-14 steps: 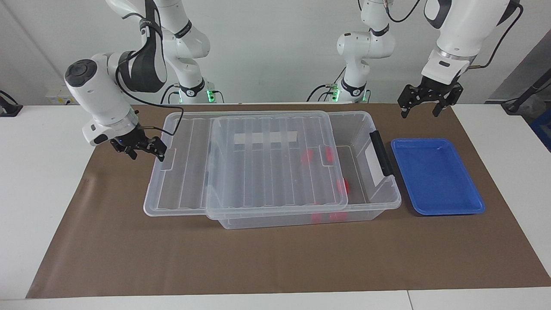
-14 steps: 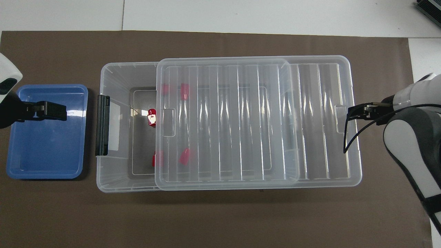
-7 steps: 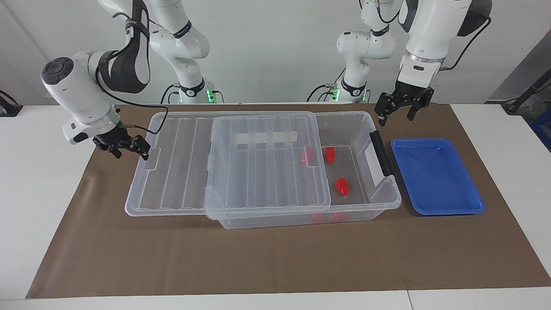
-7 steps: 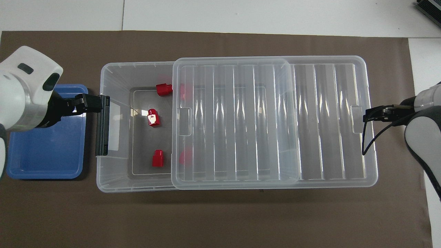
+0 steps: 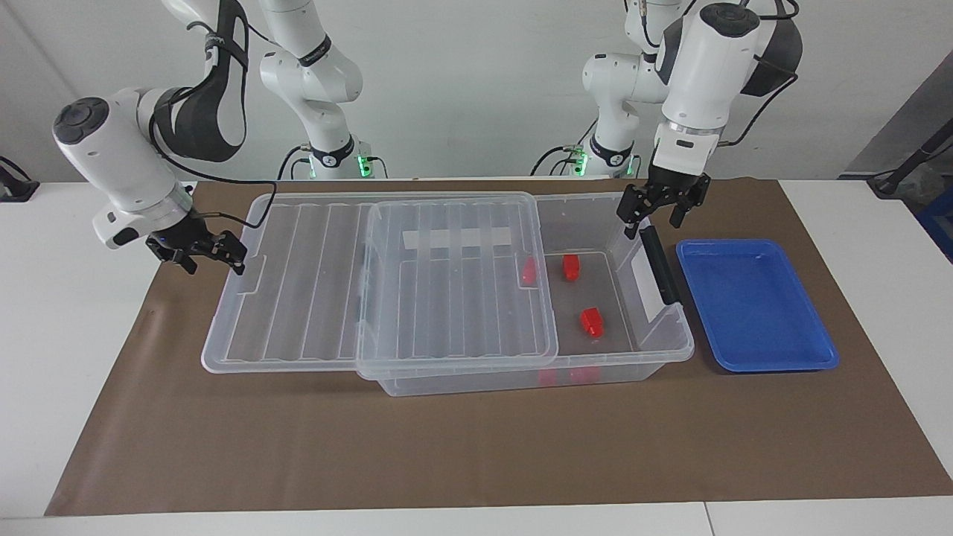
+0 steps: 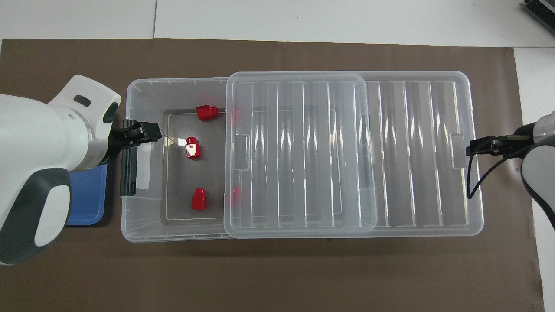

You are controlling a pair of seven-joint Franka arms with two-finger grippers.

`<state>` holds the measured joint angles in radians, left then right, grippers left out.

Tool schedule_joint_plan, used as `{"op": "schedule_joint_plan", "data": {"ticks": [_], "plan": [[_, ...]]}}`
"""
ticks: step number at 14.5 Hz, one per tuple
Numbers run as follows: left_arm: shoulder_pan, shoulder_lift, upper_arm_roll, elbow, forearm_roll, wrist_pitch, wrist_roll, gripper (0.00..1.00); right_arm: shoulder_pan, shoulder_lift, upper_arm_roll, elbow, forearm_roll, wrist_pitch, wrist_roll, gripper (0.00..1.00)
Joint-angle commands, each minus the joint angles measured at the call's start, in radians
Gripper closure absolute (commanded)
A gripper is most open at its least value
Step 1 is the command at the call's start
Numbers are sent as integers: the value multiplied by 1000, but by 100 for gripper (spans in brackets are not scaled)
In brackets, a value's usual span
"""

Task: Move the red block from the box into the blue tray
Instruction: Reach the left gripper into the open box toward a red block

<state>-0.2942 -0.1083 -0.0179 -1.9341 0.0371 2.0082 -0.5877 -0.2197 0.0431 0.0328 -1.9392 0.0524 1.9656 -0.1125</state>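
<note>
Clear lid (image 5: 372,279) half off the box (image 5: 655,350); blue tray (image 5: 756,305) bare.
Red block (image 5: 590,321) unpicked; left claw (image 5: 657,211) wide above box handle, right claw (image 5: 199,253) wide at lid's end.

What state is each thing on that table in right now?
box: partly uncovered at its handle end.
lid: slid toward the right arm's end, overhanging.
red blocks: lying inside the box.
blue tray: empty.
left gripper: open, over the box's handle end.
right gripper: open, at the lid's edge.
</note>
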Motion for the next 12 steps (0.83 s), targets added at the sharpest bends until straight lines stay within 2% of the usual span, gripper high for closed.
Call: {"op": "schedule_joint_plan", "data": {"ticks": [1,4,6,9,12], "plan": [[-55,41,15,-49,-5,102,-102,0,-15,-20,7,-4,-8,-11,-15,0],[-77,123,16,-74,-2,196,-107,0,3,-38,7,16,-20,-13,2,0],[-69,127,16,-138,0,276,-101,0,23,-60,10,17,-54,-20,65,0],[-60,130,16,-181,3,339,-86,0,74,-91,18,19,-62,-62,148,0],[-63,177,16,-201,3,411,-87,0,121,-117,19,26,-62,-117,207,0]]}}
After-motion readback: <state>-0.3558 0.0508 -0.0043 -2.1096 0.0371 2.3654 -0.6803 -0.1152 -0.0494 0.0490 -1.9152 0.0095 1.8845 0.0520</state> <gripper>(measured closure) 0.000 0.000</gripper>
